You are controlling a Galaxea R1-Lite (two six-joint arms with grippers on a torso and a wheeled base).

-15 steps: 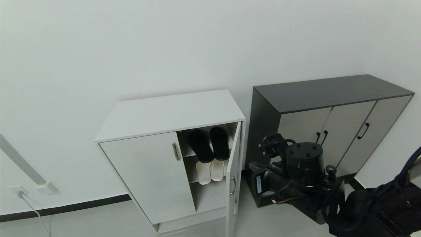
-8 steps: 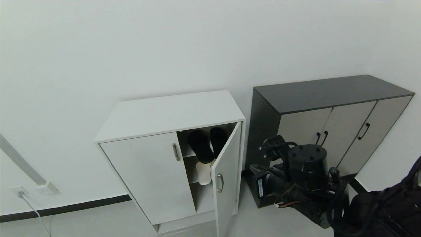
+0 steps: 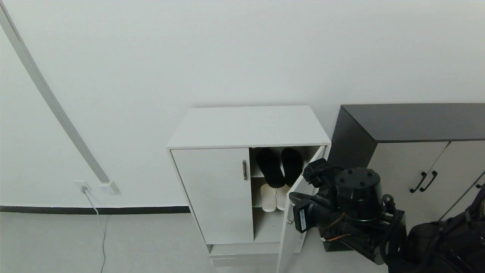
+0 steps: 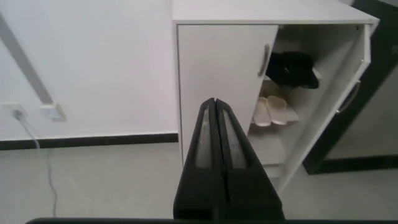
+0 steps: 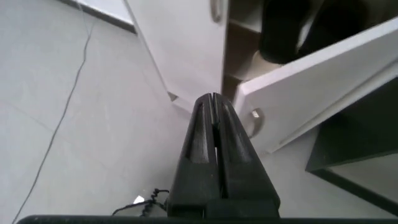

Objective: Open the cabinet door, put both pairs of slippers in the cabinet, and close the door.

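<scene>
A white cabinet [image 3: 250,127] stood against a pale wall, seen from the head view. Its left door [image 3: 214,193] was closed. Its right door [image 3: 293,212] hung partly open, swung out toward the robot. Through the gap, two shelves showed. A pair of black slippers [image 3: 280,165] lay side by side on the upper shelf, leaning over its front edge. A pair of white slippers [image 3: 274,197] lay side by side on the shelf below, directly under the black pair.

The right arm [image 3: 356,201] reached in from the right, in front of the open door's outer face. In the right wrist view, the right gripper [image 5: 214,99] had its two fingers pressed together, holding nothing. Its tip lay just beside the door's metal handle [image 5: 254,119], at the door's free edge; whether it touched the door could not be told.

In the left wrist view, the left gripper [image 4: 215,104] also had its fingers pressed together and held nothing. It hung well apart from the cabinet, out over the grey floor [image 4: 93,180], pointing at the closed left door.

A dark cabinet [image 3: 409,121] with closed doors stood just beside the white one, on its right. To the left, a cable [image 3: 100,227] ran down from a wall socket [image 3: 83,186] to the floor.
</scene>
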